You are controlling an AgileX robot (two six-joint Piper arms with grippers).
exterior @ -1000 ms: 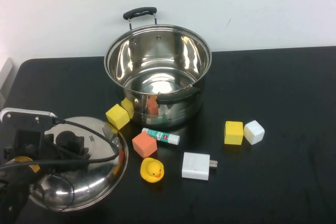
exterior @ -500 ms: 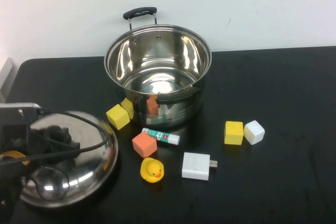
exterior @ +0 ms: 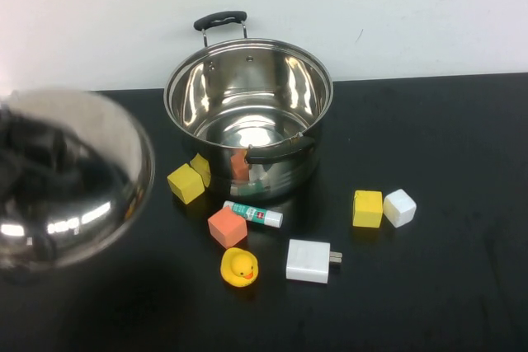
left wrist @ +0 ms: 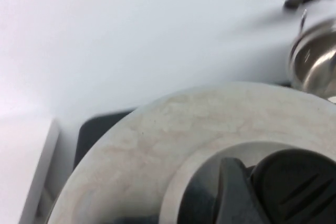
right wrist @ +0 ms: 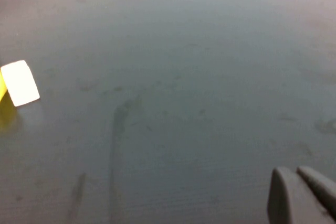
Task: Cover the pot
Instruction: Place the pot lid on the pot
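Note:
The pot [exterior: 247, 121] is a large shiny steel pot with two black handles, standing open and uncovered at the back middle of the black table. The domed steel lid [exterior: 70, 183] hangs in the air at the left, blurred and close to the camera, left of the pot. My left gripper [exterior: 37, 158] is shut on the lid's black knob [left wrist: 296, 187]. The left wrist view shows the lid's dome [left wrist: 157, 135] and the pot's rim [left wrist: 315, 61] beyond it. My right gripper [right wrist: 302, 192] is shut and empty, low over bare table; it is out of the high view.
In front of the pot lie a yellow cube [exterior: 185, 183], a glue stick [exterior: 252, 214], an orange cube [exterior: 227, 227], a yellow duck [exterior: 239, 267] and a white charger [exterior: 309, 260]. A yellow cube [exterior: 367, 208] and a white cube [exterior: 399, 207] sit to the right.
The left gripper has lifted the lid off the table at the front left and raised it up. The pot and small objects have not moved.

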